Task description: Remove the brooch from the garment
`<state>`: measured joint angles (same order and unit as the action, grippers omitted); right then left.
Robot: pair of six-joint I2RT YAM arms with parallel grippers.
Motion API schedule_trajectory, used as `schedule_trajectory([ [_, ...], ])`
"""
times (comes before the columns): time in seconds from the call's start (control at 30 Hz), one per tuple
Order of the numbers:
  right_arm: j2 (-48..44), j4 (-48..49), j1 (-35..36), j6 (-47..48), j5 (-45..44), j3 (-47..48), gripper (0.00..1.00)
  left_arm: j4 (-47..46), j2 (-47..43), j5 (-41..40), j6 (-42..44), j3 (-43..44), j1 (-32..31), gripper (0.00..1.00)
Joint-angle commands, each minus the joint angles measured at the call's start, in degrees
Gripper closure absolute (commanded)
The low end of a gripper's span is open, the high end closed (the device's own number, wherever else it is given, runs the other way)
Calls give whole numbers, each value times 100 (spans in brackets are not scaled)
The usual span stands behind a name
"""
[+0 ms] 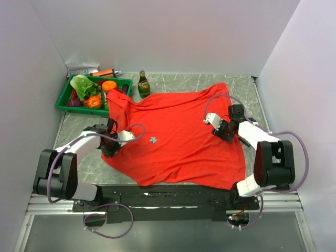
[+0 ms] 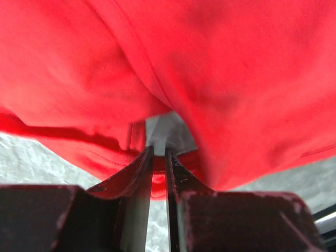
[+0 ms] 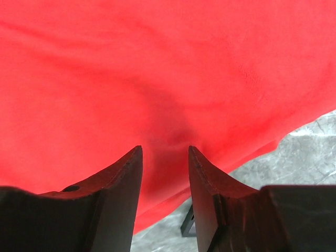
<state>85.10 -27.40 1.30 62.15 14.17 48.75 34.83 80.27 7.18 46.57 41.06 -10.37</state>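
Two claws meet the large bright red fabric shirt (image 1: 184,131): left claw (image 2: 158,151) hangs over its hem, almost closed; right claw (image 3: 165,149) stands parted, holding nothing. I see the tiny silvery brooch (image 1: 153,139) mid-shirt between them.

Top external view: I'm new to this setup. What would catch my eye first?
The large bright red fabric shirt spread across the table's middle, with a tiny pale brooch pinned near its centre. Next, the green plastic tray of produce at the far left corner, a green glass bottle beside it.
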Motion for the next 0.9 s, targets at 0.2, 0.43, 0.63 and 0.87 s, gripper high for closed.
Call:
schedule_trajectory([
  [0.2,-177,-239,37,1106,-731,-1033,58,815,-897,-198,397,-1038,-360,80],
  [0.43,-415,-961,11,1247,-785,-1113,60,1104,-1461,-603,529,-1065,-360,82],
  [0.63,-582,-1398,37,170,-109,149,56,1615,-1567,54,266,328,-211,68],
  [0.87,-135,-1708,379,-1520,1368,2373,45,851,-314,2093,-1447,2379,-290,55],
])
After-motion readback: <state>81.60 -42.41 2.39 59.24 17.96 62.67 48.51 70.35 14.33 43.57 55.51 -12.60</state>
